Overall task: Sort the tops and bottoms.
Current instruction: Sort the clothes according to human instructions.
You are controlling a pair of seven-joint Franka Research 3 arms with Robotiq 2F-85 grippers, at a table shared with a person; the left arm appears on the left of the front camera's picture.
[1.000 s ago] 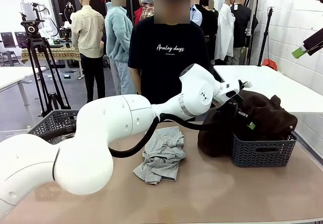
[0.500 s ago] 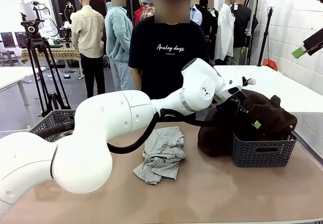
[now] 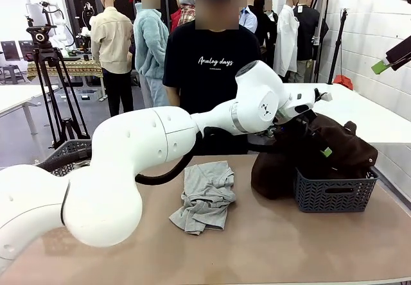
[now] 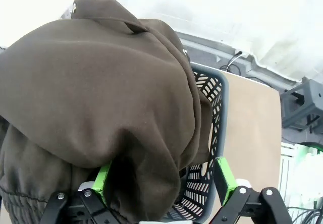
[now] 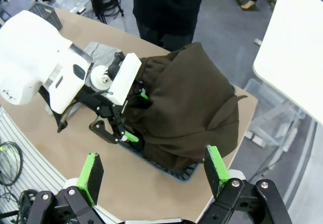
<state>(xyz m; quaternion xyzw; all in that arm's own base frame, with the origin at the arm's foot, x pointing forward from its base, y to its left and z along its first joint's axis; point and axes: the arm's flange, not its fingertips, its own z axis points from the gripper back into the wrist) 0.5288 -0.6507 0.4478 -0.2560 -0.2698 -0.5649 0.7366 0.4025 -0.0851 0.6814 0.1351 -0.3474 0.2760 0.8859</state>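
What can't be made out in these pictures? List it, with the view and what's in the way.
Front view: inside of the right basket, buried under the dark brown garment; anything beneath it can't be told.
Front view: the left basket, mostly behind the left arm.
Right wrist view: the grey T-shirt, largely covered by that arm.

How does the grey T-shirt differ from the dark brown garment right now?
The grey T-shirt is pale and small; the dark brown garment is far bulkier. The T-shirt lies crumpled on the table; the brown garment is heaped in the mesh basket, spilling over its rim. The open left pincer straddles a fold of the brown garment; nothing touches the T-shirt. Both are crumpled cloth.
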